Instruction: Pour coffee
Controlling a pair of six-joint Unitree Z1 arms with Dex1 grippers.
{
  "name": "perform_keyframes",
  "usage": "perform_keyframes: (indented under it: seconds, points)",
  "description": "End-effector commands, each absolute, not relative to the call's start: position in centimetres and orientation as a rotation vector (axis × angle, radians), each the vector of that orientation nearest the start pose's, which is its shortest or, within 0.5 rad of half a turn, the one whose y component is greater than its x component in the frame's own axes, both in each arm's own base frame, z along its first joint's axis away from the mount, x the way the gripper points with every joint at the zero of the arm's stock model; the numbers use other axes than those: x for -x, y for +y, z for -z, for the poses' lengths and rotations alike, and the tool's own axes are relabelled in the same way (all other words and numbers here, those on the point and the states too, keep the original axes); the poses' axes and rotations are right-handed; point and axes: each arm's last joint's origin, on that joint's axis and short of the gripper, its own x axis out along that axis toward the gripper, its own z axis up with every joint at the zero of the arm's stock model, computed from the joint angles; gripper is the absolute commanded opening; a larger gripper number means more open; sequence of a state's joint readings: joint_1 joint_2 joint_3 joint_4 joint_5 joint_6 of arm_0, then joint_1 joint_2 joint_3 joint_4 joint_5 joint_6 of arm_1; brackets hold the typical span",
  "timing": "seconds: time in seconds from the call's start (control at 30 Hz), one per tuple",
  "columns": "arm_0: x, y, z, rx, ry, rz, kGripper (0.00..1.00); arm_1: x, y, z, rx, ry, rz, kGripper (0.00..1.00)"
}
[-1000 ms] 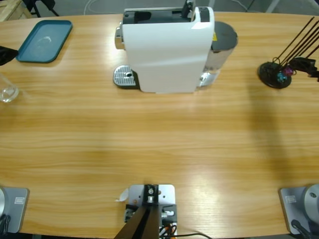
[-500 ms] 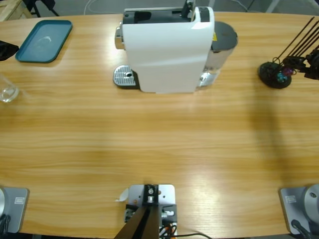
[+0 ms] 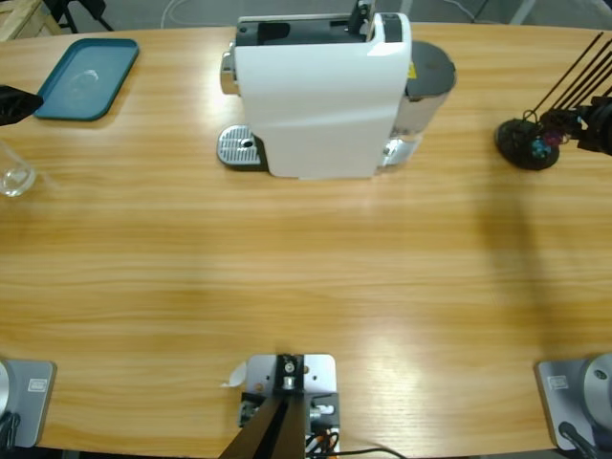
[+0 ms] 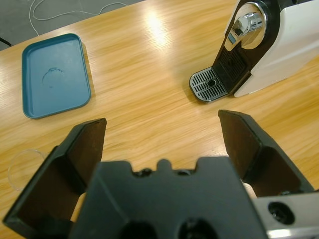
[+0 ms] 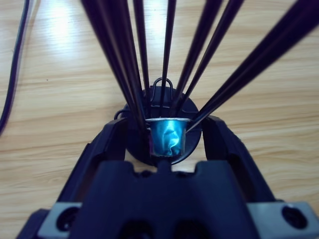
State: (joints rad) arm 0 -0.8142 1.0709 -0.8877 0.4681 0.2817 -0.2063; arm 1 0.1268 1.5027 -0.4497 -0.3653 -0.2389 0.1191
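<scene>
No writing, brand, number or sign can be read anywhere here. The coffee machine (image 3: 320,96) has a small yellow patch near its back, maybe a sticker, too small to make out.
</scene>
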Motion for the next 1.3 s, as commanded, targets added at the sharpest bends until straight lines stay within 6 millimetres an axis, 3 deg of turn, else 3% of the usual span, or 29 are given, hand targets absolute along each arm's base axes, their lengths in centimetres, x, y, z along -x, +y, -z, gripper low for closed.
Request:
perform_keyframes:
  seconds: [0.03, 0.37, 1.1, 1.2, 1.3]
  points:
    - [-11.5, -10.3, -33.8, -0.182, 0.67, 0.426, 0.973, -21.6, 1.1, -20.7, 0.027, 0.706, 0.167, 0.605]
    - [-11.6, -10.4, -33.6, -0.176, 0.678, 0.423, 0.973, -19.1, 0.8, -23.2, 0.015, 0.61, 0.176, 0.605]
    - [-11.6, -10.3, -33.6, -0.174, 0.675, 0.423, 0.973, -20.6, 1.2, -20.8, 0.036, 0.723, 0.159, 0.586]
    - [-11.6, -10.4, -33.6, -0.175, 0.679, 0.422, 0.973, -20.9, 1.2, -20.5, 0.041, 0.732, 0.158, 0.48]
    - [-11.7, -10.4, -33.6, -0.176, 0.68, 0.422, 0.973, -21.0, 1.2, -20.4, 0.043, 0.734, 0.156, 0.465]
